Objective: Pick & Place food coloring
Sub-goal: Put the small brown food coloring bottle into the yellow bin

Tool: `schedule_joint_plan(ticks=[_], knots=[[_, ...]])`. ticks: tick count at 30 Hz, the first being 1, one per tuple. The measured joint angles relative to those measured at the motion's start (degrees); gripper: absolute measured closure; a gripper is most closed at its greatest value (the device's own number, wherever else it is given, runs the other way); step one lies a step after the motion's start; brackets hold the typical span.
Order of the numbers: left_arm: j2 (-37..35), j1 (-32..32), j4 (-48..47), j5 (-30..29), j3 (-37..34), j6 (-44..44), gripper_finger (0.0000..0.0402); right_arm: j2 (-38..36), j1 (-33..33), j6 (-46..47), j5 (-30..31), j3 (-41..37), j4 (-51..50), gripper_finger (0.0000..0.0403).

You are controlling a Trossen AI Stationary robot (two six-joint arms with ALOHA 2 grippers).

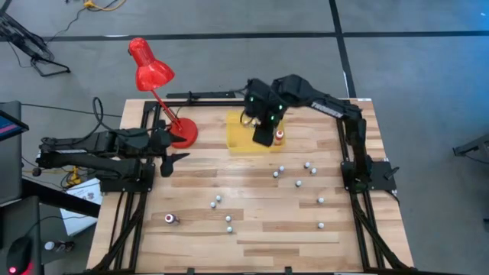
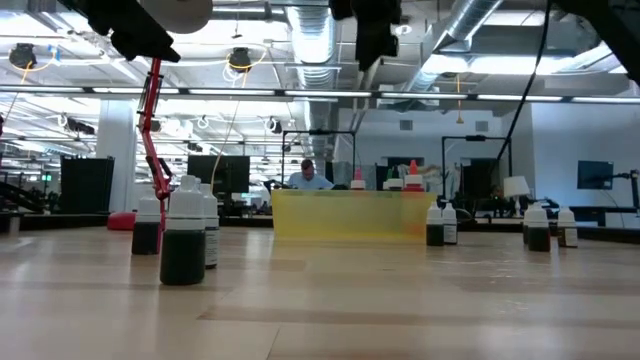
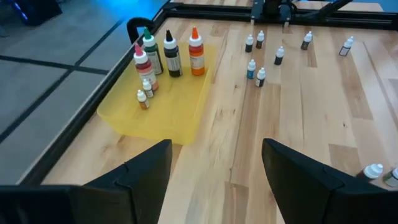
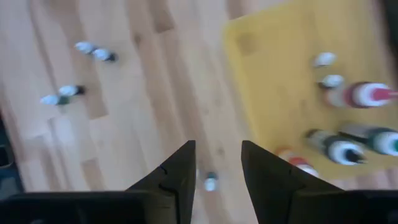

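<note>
Food coloring, high view: small bottles lie scattered as pale dots over the near half of the wooden table; one red bottle sits apart near the left front; one orange bottle stands in the yellow bin.
Bin, high view: raised-sided, at the table's far middle, just beside the red lamp; judged to be the collecting spot, since several bottles already stand in it.
Right claw, high view: right gripper hangs over the bin's right part, beside the orange bottle.
Left claw, high view: left gripper waits at the left edge, near the lamp's base.
Low view: dark bottles stand upright in the foreground, more to the right; the bin shows as a yellow band behind them; a person sits in the room beyond.
Left wrist view: fingers spread wide, nothing between them; taller bottles grouped at one end of the bin, two tiny ones close by.
Right wrist view: fingers part way apart with nothing gripped; a small bottle stands on bare wood below the gap, just off the bin's edge. Judged empty and free for another pick.
</note>
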Motion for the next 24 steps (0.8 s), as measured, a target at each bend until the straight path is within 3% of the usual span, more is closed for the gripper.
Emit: schedule_joint_plan(ticks=[10, 17, 20, 24], knots=[[0.00, -0.01, -3.39, 3.15, 0.00, -2.76, 0.0159, 0.26, 14.97, -4.20, 1.89, -0.07, 0.02, 0.0287], [0.00, -0.02, -3.39, 4.66, 0.00, -3.29, 0.0159, 0.23, 20.25, 0.66, 14.13, -0.70, 0.18, 0.0287], [0.00, -0.02, -3.37, 4.65, 0.00, -3.44, 0.0159, -1.34, 21.41, 1.20, 18.93, -6.58, 0.21, 0.0287], [0.00, -0.02, -3.30, 4.65, 0.00, -3.44, 0.0159, -9.59, 20.94, 7.47, 25.28, -20.88, 0.07, 0.0287]])
